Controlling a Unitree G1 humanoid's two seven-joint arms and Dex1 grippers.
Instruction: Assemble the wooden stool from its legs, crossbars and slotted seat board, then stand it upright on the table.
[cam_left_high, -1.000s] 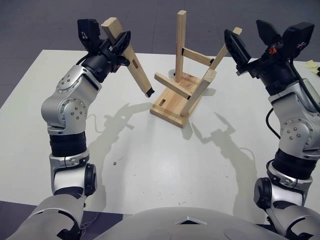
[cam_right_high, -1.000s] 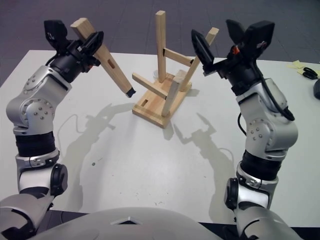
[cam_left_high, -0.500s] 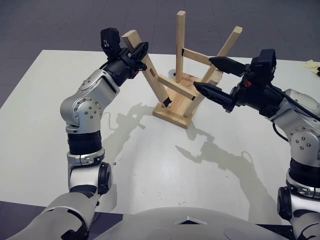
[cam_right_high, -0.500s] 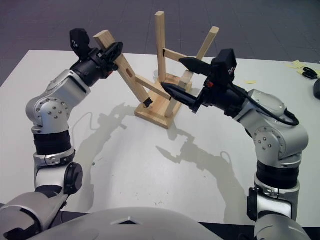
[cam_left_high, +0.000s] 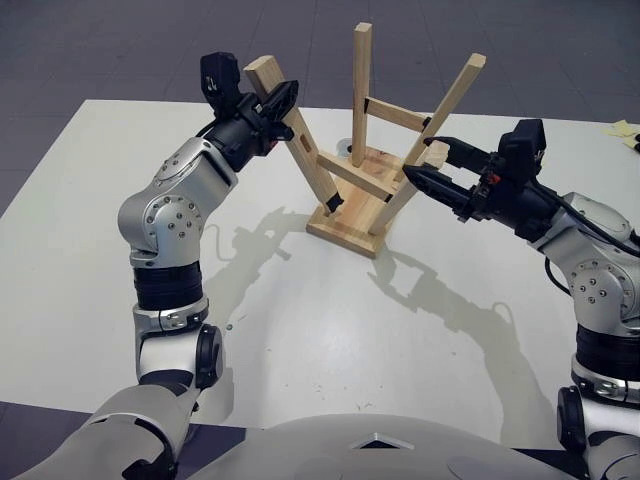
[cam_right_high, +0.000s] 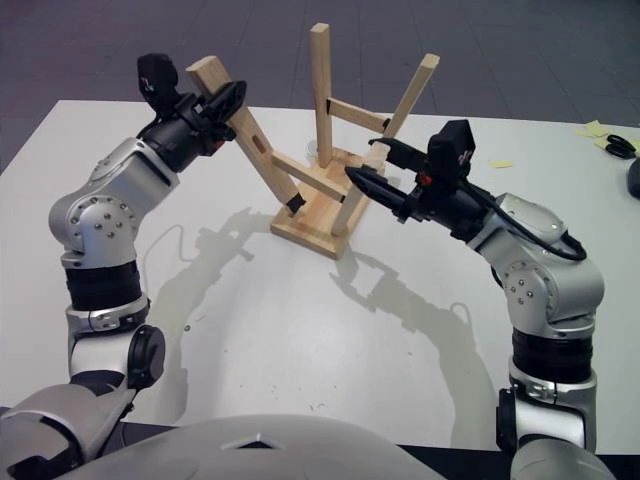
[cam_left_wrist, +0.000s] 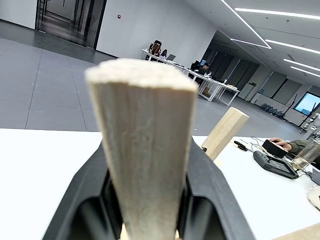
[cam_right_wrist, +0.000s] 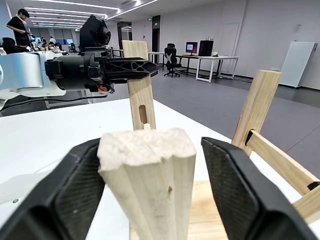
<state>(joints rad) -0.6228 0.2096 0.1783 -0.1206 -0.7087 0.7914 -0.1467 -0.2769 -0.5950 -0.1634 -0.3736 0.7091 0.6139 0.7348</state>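
upturned stool (cam_left_high: 362, 100) on the table (cam_left_high: 300, 330), a loose leg (cam_left_high: 300, 145) held by it
eye views: the stool is rested on its seat (cam_left_high: 345, 228); the loose leg is clamped in the left gripper (cam_left_high: 272, 103), lower end near the seat. left wrist view: jaws are pressed on that leg. right wrist view: the right gripper (cam_right_wrist: 150, 150) is spread around a stool leg (cam_right_wrist: 157, 195), untouched.
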